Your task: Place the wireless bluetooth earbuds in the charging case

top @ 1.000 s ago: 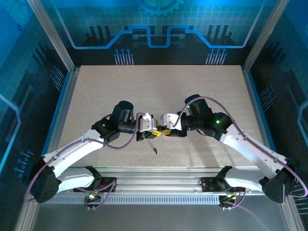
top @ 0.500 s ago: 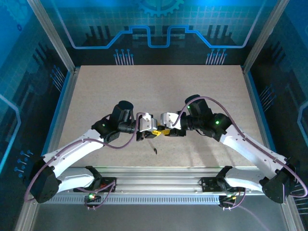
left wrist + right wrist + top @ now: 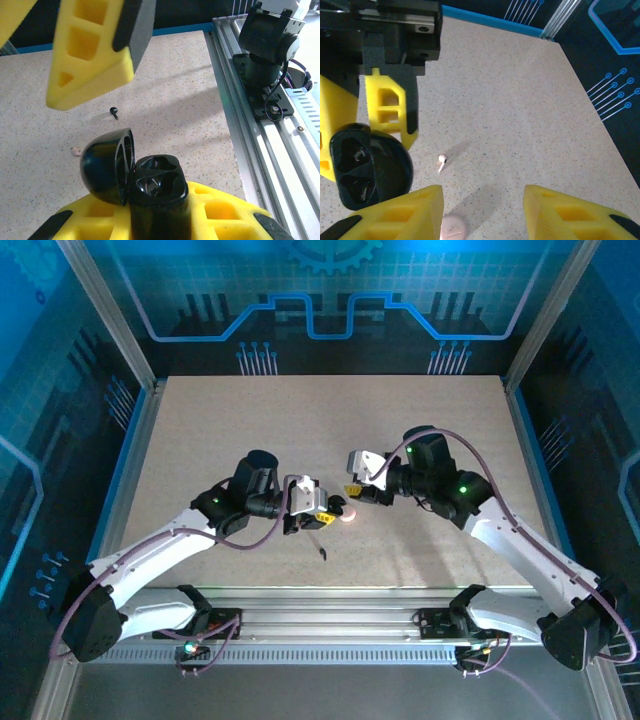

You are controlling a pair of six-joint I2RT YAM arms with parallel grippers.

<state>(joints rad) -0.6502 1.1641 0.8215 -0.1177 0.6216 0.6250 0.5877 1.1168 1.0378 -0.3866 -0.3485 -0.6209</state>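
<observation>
Earbuds lie loose on the worktop, both outside the charging case. The black earbud rests alone toward the middle of the near edge. The pale earbud lies farther in, near a pink disc but not touching it. The left fingers are closed on the charging case, whose lid is swung open, showing two dark sockets. The right fingers stand apart with nothing between them, raised beside the case, with the pink disc below them.
</observation>
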